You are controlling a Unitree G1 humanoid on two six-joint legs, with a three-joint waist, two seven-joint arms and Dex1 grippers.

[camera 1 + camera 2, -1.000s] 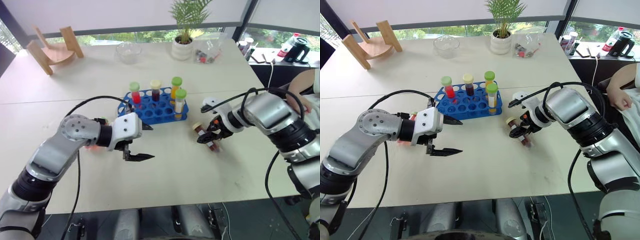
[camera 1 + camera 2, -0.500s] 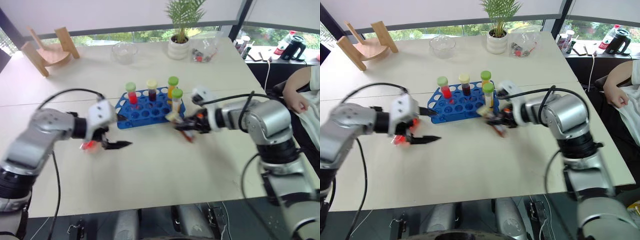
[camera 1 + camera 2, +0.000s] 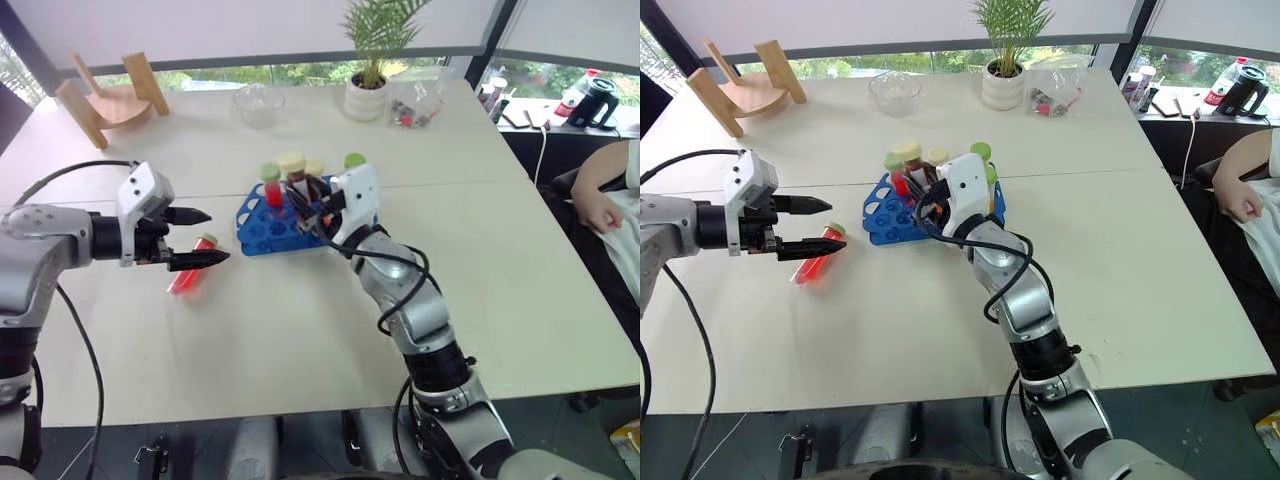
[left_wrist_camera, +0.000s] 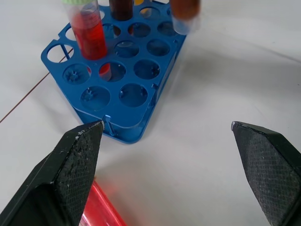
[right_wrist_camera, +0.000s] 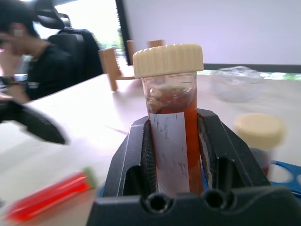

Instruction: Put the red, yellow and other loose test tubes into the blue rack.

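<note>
The right pincer [image 5: 176, 141] is clamped on the dark brown tube [image 5: 172, 117] with the cream cap. The tube stands upright between the fingers, cap uppermost, white label facing the wrist camera. In the head views this pincer [image 3: 312, 208] sits directly over the blue rack [image 3: 262, 228], among the capped tubes already standing in it. The relation that governs the coming move is therefore vertical: the tube's long axis is roughly in line with the holes, and the rack lies below the pincer. Whether the tube's base is over a free hole cannot be told — the gripper body hides it.

The left pincer [image 3: 195, 238] is spread wide and holds nothing. It hangs to the left of the rack, pointing toward it. The loose red tube [image 3: 190, 275] lies flat on the desk [image 3: 300, 330] just beneath and slightly nearer than the left fingertips, its green cap at the far end, its long axis slanting from near-left to far-right. In the left wrist view the red tube [image 4: 101, 212] shows beside one finger.

Judgement: the left arm is plainly the nearer one for the red tube; the right is occupied at the rack.
</note>
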